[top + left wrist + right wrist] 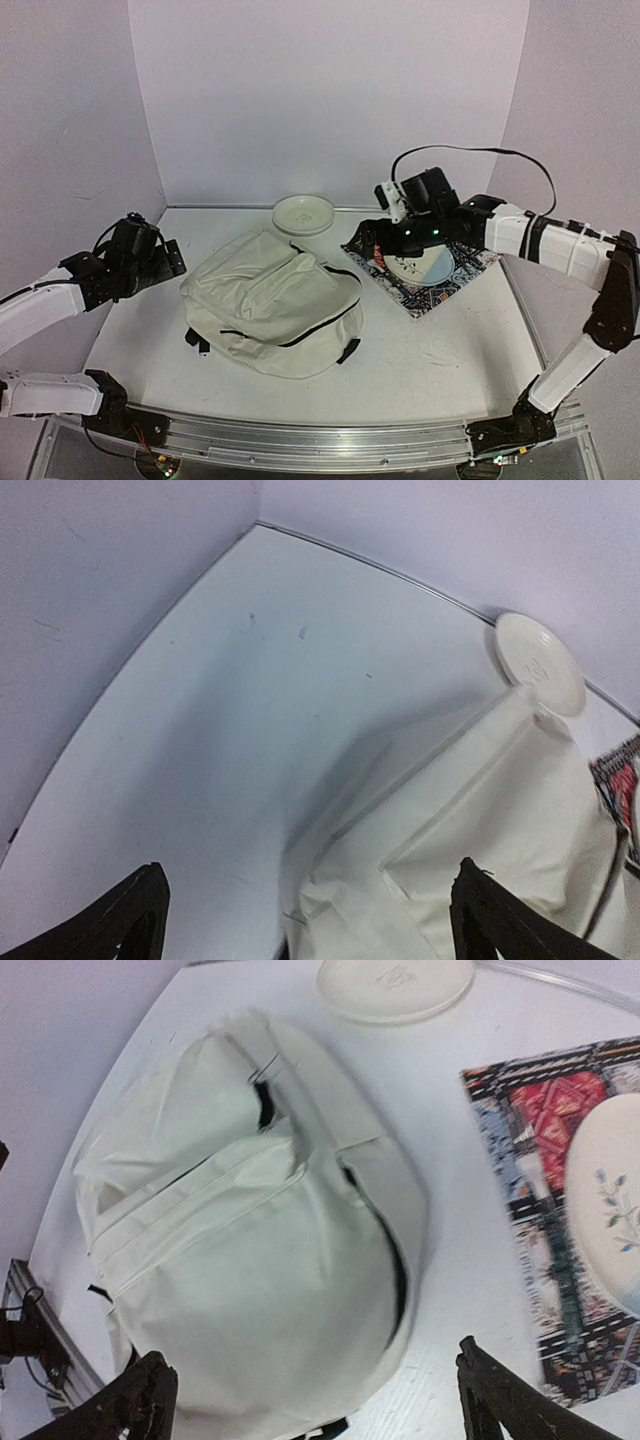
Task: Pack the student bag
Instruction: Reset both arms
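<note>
Stage: while both grippers hang empty, hard to place — book and plate lying outside the backpack would fit items waiting to go in, and no view shows the bag's inside.
Backpack (272, 312): cream-white, flat at table centre, black zipper lines showing; main zipper gaping slightly along the right side, per right wrist view.
Patterned book (425, 272): flat to the right of the bag, close beside it, bearing a floral plate (425, 266).
White plate (303, 213): at the far wall, just beyond the bag's far end.
Right gripper (312, 1400): released, fingers spread wide, holding nothing.
Right arm pose: reaching in from the right, elbow bent, wrist raised over the book's left edge, camera tilted down toward bag and book.
Left gripper (305, 920): released, holding nothing — dark fingers wide apart.
Left arm pose: folded back at the left table edge, wrist raised, aimed at the bag's near-left corner.
Doing it well: widen the zipper mouth and keep it held while anything slides in; floppy fabric — likely to collapse otherwise.
</note>
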Controlling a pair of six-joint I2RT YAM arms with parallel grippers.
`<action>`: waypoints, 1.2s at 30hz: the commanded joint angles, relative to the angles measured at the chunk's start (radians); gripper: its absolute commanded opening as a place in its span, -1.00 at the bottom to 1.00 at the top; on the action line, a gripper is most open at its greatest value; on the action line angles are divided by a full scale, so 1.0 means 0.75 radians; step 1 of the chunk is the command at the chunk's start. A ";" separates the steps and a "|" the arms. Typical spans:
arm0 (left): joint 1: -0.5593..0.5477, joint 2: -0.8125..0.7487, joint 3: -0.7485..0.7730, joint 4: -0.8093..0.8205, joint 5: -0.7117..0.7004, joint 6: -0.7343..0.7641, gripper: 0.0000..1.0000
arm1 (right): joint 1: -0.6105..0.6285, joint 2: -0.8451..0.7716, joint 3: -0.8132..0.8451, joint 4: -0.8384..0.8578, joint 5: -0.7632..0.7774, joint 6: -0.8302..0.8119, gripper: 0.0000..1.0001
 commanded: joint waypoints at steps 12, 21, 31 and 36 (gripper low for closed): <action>0.480 -0.397 0.089 0.091 0.300 0.278 0.99 | -0.372 -0.760 -0.508 0.299 0.693 -0.176 0.97; 0.479 -0.777 0.009 0.106 0.132 0.444 0.99 | -0.372 -1.342 -0.934 0.508 0.801 -0.283 0.96; 0.480 -1.088 -0.104 0.155 0.117 0.493 0.99 | -0.372 -1.734 -1.169 0.596 0.769 -0.435 0.96; 0.479 -1.175 -0.126 0.163 0.042 0.505 0.99 | -0.373 -1.749 -1.195 0.613 0.781 -0.426 0.97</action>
